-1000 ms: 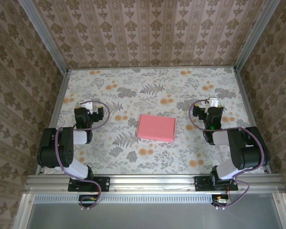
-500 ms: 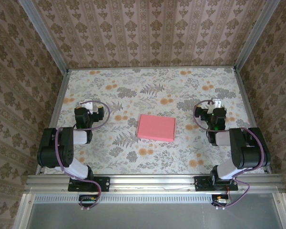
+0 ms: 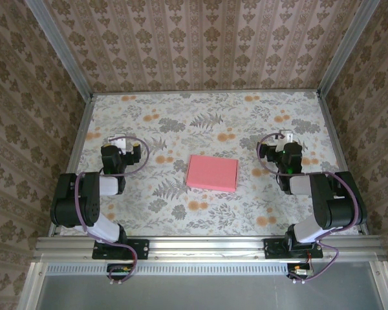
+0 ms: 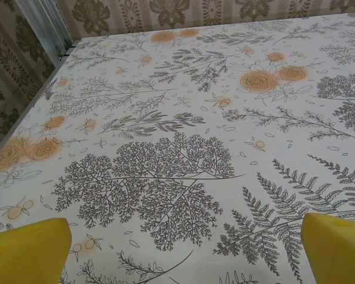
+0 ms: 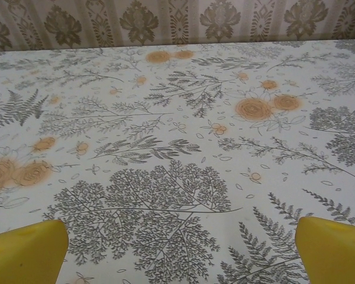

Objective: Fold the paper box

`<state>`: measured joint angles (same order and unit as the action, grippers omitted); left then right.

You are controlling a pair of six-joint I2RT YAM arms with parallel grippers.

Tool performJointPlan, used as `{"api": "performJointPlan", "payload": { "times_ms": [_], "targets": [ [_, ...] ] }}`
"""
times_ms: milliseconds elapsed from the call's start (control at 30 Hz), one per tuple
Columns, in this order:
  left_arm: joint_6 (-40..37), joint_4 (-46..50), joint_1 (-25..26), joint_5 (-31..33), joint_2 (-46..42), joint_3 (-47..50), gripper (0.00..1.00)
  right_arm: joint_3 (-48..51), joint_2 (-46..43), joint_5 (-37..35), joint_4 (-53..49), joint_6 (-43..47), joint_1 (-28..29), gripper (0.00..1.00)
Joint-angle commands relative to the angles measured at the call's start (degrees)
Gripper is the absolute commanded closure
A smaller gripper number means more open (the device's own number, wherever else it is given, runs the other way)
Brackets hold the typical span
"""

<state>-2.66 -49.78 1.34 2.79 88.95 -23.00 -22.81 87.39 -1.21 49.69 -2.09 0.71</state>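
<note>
the pink paper box (image 3: 212, 172) lies flat on the flowery desk (image 3: 200, 116), pink side up, with neither arm touching it. the left hand (image 3: 118, 141) sits well apart to the left of the box, its yellow fingertips (image 4: 29, 251) spread as wide as they go, with only the printed desk surface between them. the right hand (image 3: 288, 138) sits well apart to the right of the box, spread just as wide and gripping nothing
</note>
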Motion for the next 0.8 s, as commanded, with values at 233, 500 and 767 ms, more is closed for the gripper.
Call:
{"api": "performJointPlan", "payload": {
  "times_ms": [233,500,767],
  "targets": [
    [-0.68,-1.91,-0.21,-0.95,-0.08,0.24,0.00,2.94,-0.10,0.23,5.22,2.20,0.96,0.00],
    [-0.67,-1.90,-0.20,-0.95,-0.03,0.24,0.00,-0.05,0.14,-0.51,-0.11,1.64,0.62,0.00],
    [-0.68,-1.90,-0.20,-0.94,-0.02,0.24,0.00,-0.67,0.19,-1.86,-1.27,0.46,0.08,0.00]
  ]
}}
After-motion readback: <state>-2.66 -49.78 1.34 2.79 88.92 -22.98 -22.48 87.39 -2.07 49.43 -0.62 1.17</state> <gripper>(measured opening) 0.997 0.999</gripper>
